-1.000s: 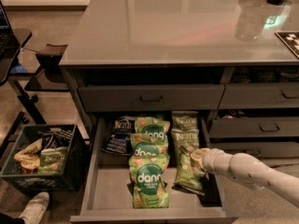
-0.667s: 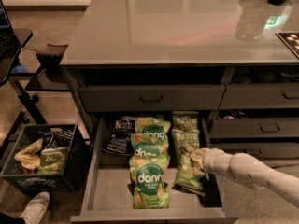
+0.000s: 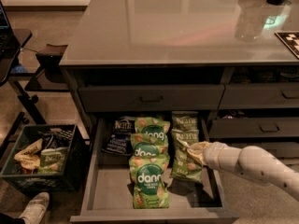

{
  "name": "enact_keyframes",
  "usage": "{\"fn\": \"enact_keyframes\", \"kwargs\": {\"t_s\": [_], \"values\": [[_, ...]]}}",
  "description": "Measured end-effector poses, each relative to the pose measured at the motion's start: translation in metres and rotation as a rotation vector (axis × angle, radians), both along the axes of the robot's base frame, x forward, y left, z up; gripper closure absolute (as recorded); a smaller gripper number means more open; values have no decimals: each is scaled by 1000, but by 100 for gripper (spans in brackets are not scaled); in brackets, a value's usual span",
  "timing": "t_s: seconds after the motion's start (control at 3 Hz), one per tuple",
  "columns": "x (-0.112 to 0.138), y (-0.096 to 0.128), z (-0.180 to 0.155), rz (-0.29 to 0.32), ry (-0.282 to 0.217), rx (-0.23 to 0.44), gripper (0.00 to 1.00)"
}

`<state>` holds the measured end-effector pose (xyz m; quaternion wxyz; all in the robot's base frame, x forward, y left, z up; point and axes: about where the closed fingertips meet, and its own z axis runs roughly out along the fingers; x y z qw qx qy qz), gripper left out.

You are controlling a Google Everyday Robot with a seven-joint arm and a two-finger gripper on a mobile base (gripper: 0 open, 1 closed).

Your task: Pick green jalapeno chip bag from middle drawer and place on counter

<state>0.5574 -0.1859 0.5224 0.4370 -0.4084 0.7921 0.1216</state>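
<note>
- Black crate [image 3: 28, 178] on the floor at far left, holding loose snack bags, with a white shoe [image 3: 33, 208] just in front; neither has shifted over the last second.
- The counter [image 3: 187, 27] spans the top of the view, glossy and well above the snacks; the bag is not on it yet.
- The middle drawer [image 3: 110, 190] stands pulled fully out below it, as it did a second ago.
- Inside, at the left, a dark blue Kettle bag [image 3: 120, 133]; beside it, a column of bright dang bags [image 3: 149, 181] running front to back; all lie as before.
- At the drawer's right side, the green jalapeno chip bag [image 3: 183, 172] is rising in the gripper, nearest of three alike; the other two olive Kettle bags [image 3: 185, 121] overlap behind it.
- The gripper [image 3: 192, 150] is where the nearest bag meets the one behind; it has risen since a second ago; it is clamped on the bag.
- The white arm [image 3: 261, 168] reaches in from the lower right, over the drawer's edge.
- Judgement: the upward motion suggests the grasp is settled; the bag is being lifted, so carrying it to the top remains to be done.
</note>
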Motion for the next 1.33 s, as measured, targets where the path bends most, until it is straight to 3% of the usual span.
{"fn": "enact_keyframes", "kwargs": {"t_s": [0.33, 0.67, 1.0, 1.33], "values": [[-5, 19, 47, 87, -55, 16, 100], [-4, 21, 84, 145, -97, 20, 100], [11, 5, 107, 168, -111, 114, 100], [11, 5, 107, 168, -111, 114, 100]]}}
